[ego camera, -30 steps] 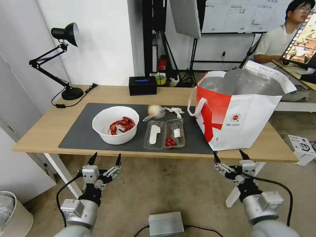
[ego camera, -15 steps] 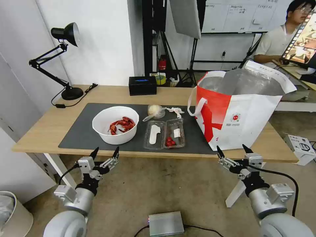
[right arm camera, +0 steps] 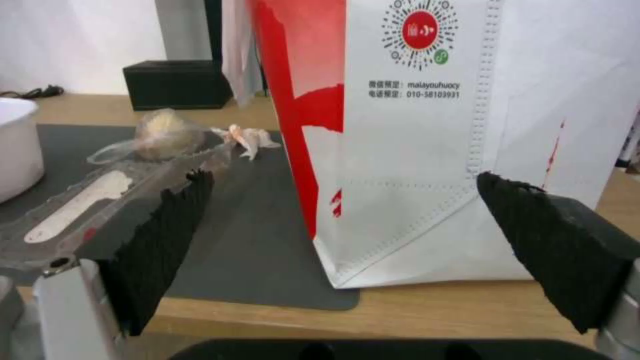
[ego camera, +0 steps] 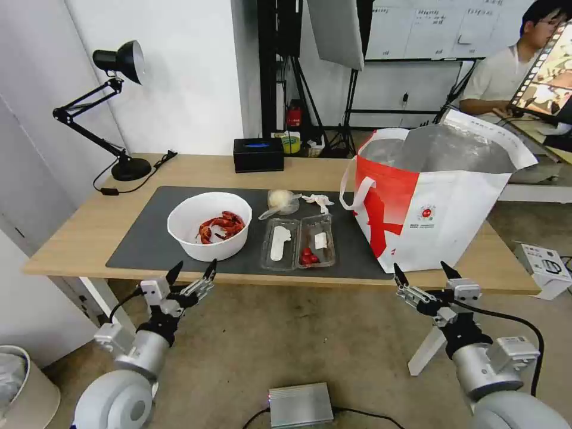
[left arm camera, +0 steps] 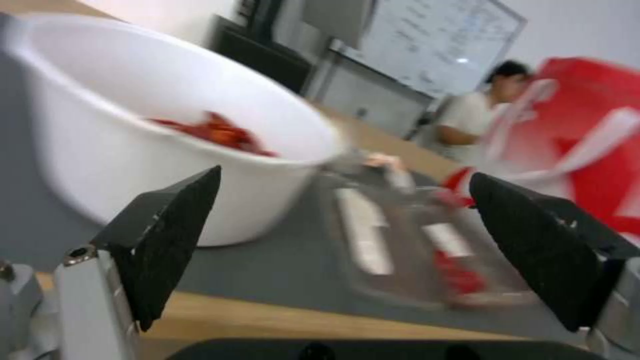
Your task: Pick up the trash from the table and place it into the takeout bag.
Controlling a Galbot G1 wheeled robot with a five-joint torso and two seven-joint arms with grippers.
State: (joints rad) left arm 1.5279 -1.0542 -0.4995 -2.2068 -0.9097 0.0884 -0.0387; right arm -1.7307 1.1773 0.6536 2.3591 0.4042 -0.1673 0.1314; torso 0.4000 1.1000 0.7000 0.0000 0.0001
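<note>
On the dark mat of the table point(ego camera: 77, 232) stands a white bowl point(ego camera: 208, 226) point(left arm camera: 133, 150) with red crayfish shells. Right of it lies a clear clamshell tray point(ego camera: 298, 242) point(left arm camera: 407, 245) point(right arm camera: 100, 195). Behind the tray are a clear bag with a pale lump point(ego camera: 281, 201) point(right arm camera: 160, 134) and a crumpled white tissue point(ego camera: 317, 201) point(right arm camera: 247, 137). The white-and-red takeout bag point(ego camera: 435, 202) point(right arm camera: 427, 140) stands open at the table's right. My left gripper point(ego camera: 192, 271) point(left arm camera: 340, 250) is open, just before the table's front edge below the bowl. My right gripper point(ego camera: 422, 273) point(right arm camera: 340, 250) is open, at the front edge before the bag.
A black tissue box point(ego camera: 258, 155) sits at the back of the table and a black desk lamp point(ego camera: 119, 107) at the back left. A grey box point(ego camera: 301, 405) lies on the floor between my arms. A white bin point(ego camera: 24, 387) stands at the lower left.
Both grippers have risen and moved toward the table's front edge. The left one now reaches up to the edge under the bowl. Nothing on the table has moved.
</note>
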